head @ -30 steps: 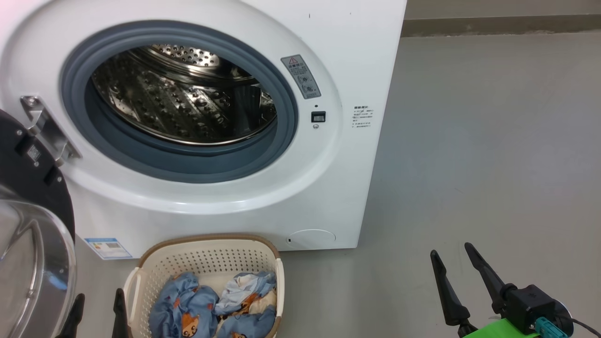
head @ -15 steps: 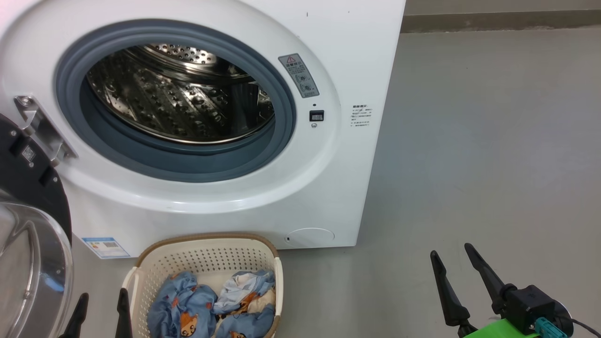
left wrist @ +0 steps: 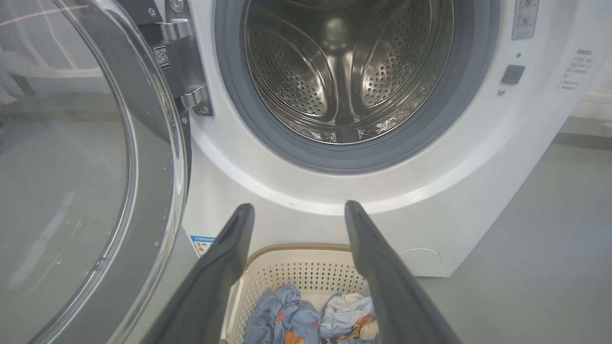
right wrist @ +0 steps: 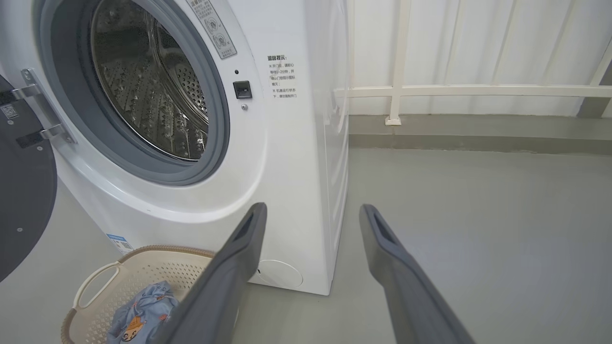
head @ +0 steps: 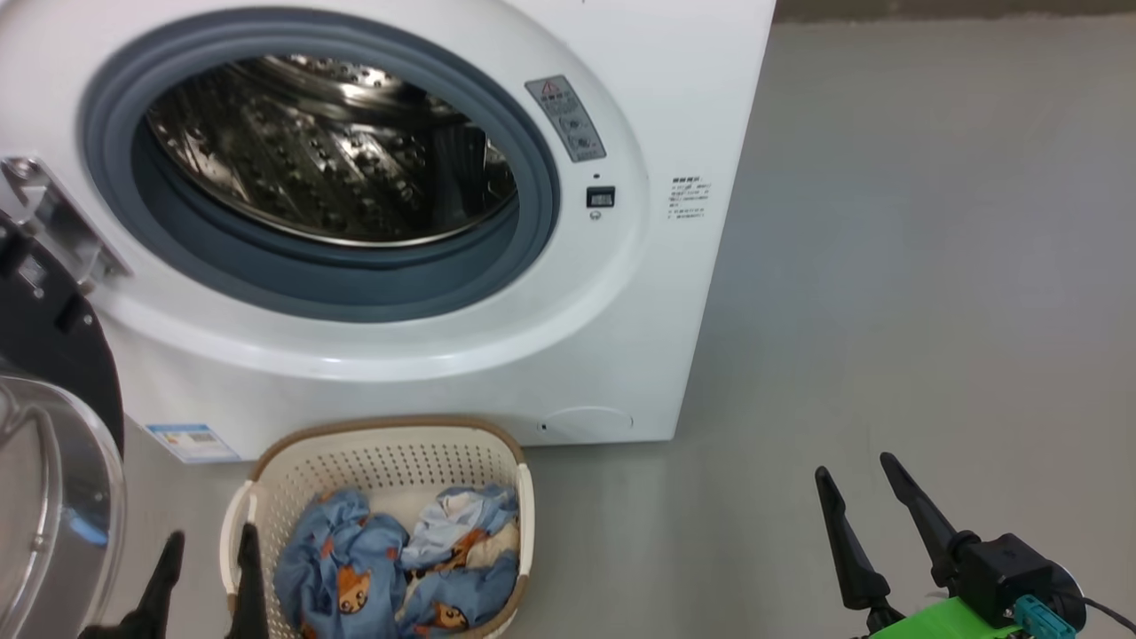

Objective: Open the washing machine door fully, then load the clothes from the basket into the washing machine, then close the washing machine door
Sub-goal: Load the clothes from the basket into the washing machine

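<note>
The white washing machine [head: 674, 106] has its steel drum [head: 328, 151] bare and its door [head: 53, 497] swung wide open to the left, also seen as door [left wrist: 86, 157] in the left wrist view. In front of it on the floor stands the cream basket [head: 390, 448] holding crumpled blue clothes [head: 355, 568] with orange fox faces. My left gripper [head: 209, 546] is open, just left of the basket's near corner, above the basket [left wrist: 306, 267] in its wrist view. My right gripper [head: 859, 479] is open over bare floor, far right of the basket [right wrist: 143, 272].
Grey floor [head: 932, 266] stretches to the right of the machine. A white railing [right wrist: 478, 91] and a low kerb run along the back wall. The open door takes up the space at the left.
The head camera has tilted down slightly, so the machine sits higher and the basket shows more fully. The left gripper's fingertips have shifted a little beside the basket. The right gripper is unmoved.
</note>
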Controlling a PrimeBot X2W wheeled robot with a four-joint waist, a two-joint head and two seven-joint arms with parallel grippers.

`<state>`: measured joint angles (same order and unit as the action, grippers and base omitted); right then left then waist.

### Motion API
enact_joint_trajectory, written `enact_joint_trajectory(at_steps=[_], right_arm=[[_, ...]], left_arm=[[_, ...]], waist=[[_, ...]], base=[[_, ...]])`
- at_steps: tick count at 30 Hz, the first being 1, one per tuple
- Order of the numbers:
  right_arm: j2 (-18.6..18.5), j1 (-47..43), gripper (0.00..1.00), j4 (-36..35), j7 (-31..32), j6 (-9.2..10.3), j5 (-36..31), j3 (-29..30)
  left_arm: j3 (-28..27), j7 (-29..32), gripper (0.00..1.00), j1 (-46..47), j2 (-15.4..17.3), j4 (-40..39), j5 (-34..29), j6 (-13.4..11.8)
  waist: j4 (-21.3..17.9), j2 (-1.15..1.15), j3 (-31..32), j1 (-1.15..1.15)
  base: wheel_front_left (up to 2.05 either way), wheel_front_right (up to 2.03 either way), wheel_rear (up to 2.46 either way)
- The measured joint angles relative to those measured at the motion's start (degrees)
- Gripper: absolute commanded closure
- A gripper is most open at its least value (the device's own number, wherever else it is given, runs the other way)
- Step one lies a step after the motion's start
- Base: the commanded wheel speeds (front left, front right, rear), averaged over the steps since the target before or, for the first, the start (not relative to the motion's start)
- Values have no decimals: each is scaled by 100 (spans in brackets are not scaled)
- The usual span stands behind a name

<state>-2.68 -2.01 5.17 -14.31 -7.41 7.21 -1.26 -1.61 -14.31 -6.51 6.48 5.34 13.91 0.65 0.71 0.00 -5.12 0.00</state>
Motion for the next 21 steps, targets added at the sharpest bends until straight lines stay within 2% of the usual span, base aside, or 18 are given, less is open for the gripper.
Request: enact_joint_trajectory(at_steps=[7, 13, 21], right_arm=[[-1, 241, 0, -55, 0, 0, 1, 4], [-3, 478, 0, -116, -1, 0, 0, -5], [-9, 873, 0, -226, -1, 1, -1, -131]], left_arm=[[92, -8, 0, 443, -12, 160, 0, 73], [131, -9, 0, 944, -11, 452, 7, 229], [269, -15, 0, 1968, 166, 1382, 73, 447]], waist=[[18, 0, -424, 0], [9, 0, -904, 0], [-35, 0, -1709, 0]], base=[[0, 0, 0], [0, 0, 0], [0, 0, 0]])
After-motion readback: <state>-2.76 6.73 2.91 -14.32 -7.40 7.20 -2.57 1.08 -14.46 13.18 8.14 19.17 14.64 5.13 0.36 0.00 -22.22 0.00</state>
